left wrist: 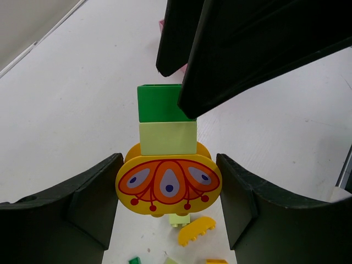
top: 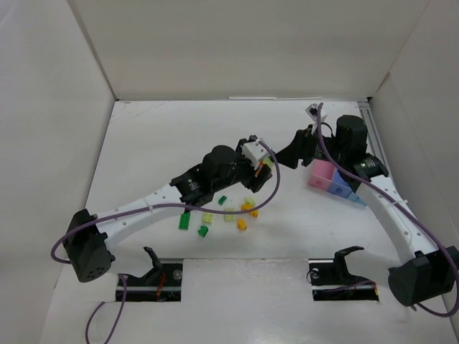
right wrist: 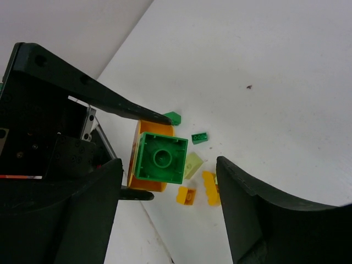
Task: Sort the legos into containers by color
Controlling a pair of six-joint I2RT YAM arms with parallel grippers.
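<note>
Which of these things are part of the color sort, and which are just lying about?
Job: stack of legos in the left gripper; loose legos; pink, dark blue and light blue containers.
Lying about: purple cable; black hooks at the near edge.

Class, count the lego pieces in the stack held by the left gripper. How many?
3. Orange-yellow butterfly piece in the left gripper; pale yellow-green brick joined to it; dark green brick at the far end. Others could hide behind.
</note>
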